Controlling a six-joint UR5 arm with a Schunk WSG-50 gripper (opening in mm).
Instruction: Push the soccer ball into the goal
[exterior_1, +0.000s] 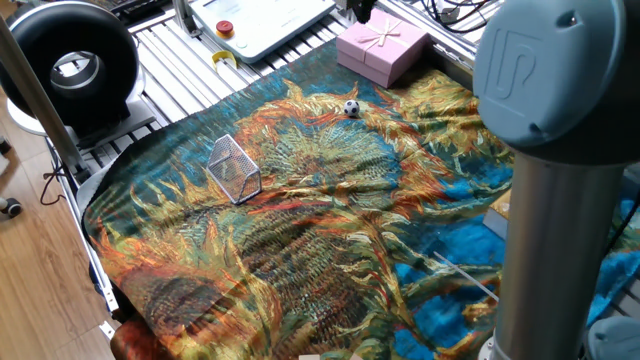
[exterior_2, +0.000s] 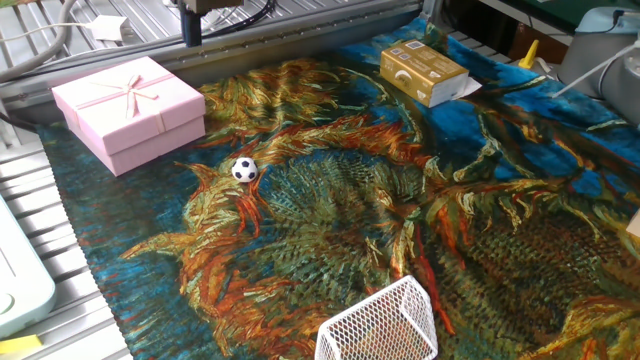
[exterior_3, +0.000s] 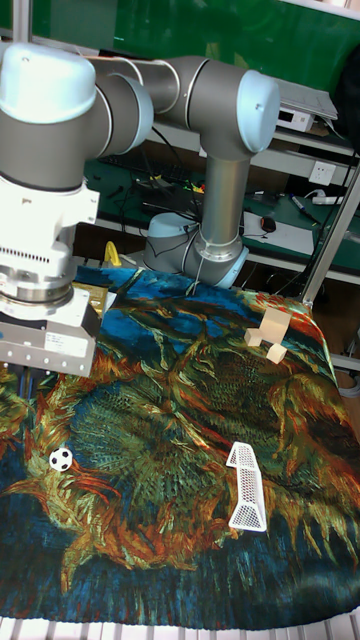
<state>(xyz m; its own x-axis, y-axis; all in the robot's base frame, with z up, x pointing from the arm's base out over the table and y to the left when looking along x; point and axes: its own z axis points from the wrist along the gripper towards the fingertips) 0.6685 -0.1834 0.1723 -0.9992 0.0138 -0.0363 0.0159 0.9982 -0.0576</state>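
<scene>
The soccer ball is tiny, white with black patches, and rests on the sunflower-print cloth close to a pink gift box. The goal, a small white wire-mesh wedge, stands on the cloth well away from the ball. My gripper hangs at the frame top, above and behind the pink box, apart from the ball. Only its lower tips show, so the jaw gap is unclear. In the tall fixed view the fingers show below the wrist.
The pink gift box sits just behind the ball. A cardboard box and wooden blocks lie on the cloth's far side. My arm's column fills the right foreground. A black ring-shaped device stands off the cloth.
</scene>
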